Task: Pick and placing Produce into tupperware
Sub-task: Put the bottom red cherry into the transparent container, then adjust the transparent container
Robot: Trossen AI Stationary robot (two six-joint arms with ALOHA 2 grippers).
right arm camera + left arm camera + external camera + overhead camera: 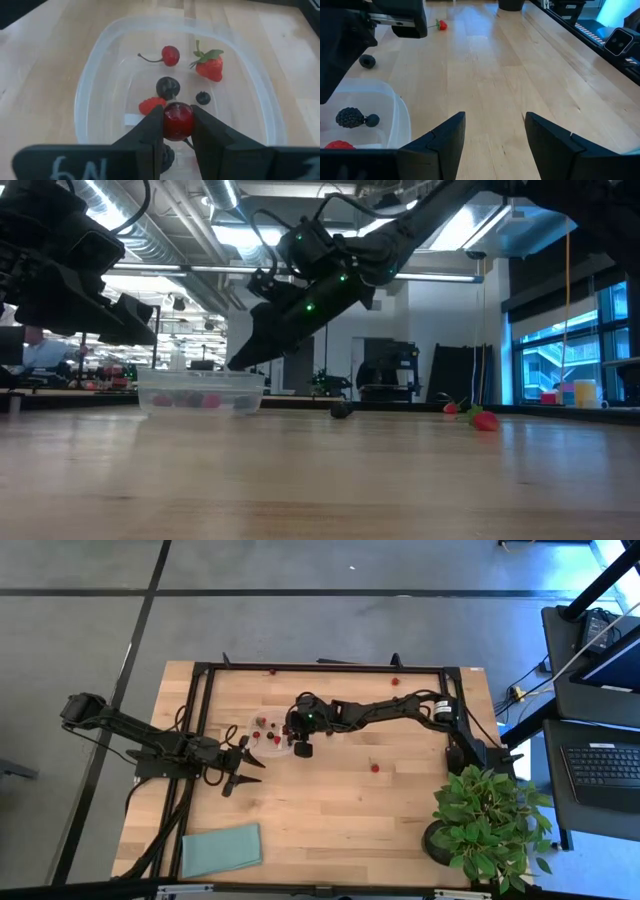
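- Right gripper [178, 122] pinches a red cherry [178, 120] over the tupperware [100, 75], apparently just above it.
- Strawberry [210, 67] and dark berries lie inside.
- Left gripper [495, 135] spread, beside the tupperware on the surface [530, 75].

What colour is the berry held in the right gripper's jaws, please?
Glossy bright red berry, seen best in the right wrist view.

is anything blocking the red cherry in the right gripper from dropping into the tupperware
Nothing visible does. The right gripper holds the red cherry between its fingers directly above the open, lidless tupperware. Only a few produce pieces lie on the floor below, with bare space around them.
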